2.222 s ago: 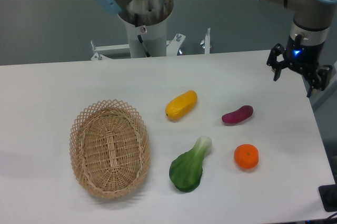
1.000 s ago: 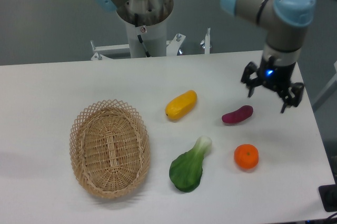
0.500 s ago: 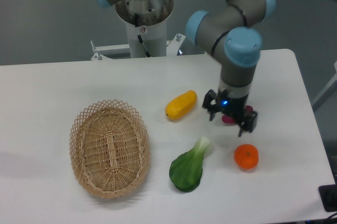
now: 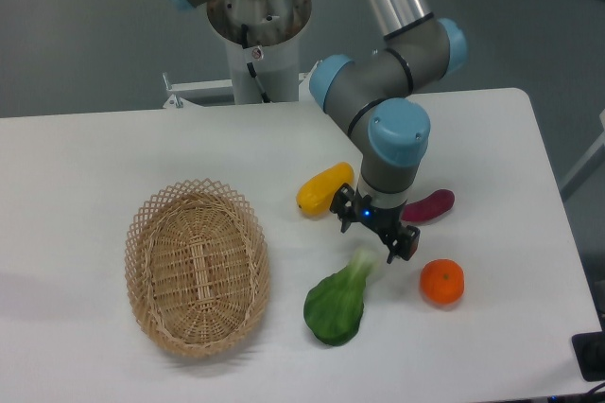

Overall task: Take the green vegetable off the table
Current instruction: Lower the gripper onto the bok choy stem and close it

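Observation:
The green vegetable (image 4: 337, 303) lies on the white table (image 4: 104, 157), front of centre: a broad dark green leaf toward me and a pale stem pointing up and right. My gripper (image 4: 374, 229) is open and empty. It hangs just above the stem end, one finger to the stem's left and one to its right. I cannot tell how high it is above the stem.
An oval wicker basket (image 4: 197, 266) stands at the left. A yellow oblong fruit (image 4: 319, 189) lies just left of the gripper, a purple vegetable (image 4: 431, 204) just right of it, partly behind the arm. An orange (image 4: 441, 282) sits right of the green vegetable.
The arm has swept in from the table's far right edge, passed over the purple vegetable, and now has the open gripper over the green vegetable's stem. No object has moved.

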Motion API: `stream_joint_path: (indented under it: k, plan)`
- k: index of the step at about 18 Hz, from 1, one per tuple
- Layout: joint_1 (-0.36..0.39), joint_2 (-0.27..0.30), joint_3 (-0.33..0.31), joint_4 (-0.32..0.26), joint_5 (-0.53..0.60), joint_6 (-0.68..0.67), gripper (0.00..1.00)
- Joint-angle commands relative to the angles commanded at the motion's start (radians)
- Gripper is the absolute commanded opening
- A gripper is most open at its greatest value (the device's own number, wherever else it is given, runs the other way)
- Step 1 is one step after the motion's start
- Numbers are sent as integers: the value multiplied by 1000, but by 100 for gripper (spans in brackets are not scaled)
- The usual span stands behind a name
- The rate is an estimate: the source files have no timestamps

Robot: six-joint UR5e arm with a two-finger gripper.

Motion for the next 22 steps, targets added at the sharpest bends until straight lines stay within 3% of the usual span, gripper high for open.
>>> stream_joint_path:
  k: [13,14,16,20,22]
  plan:
    - [-15,-34,-5,12,46,-20,100]
    - [-15,-34,-5,18,46,-20,91]
    - [-15,-35,-5,38,46,-20,58]
    - [-15,-34,-2,40,46,-18,37]
    - [-15,-29,3,40,46,-18,33]
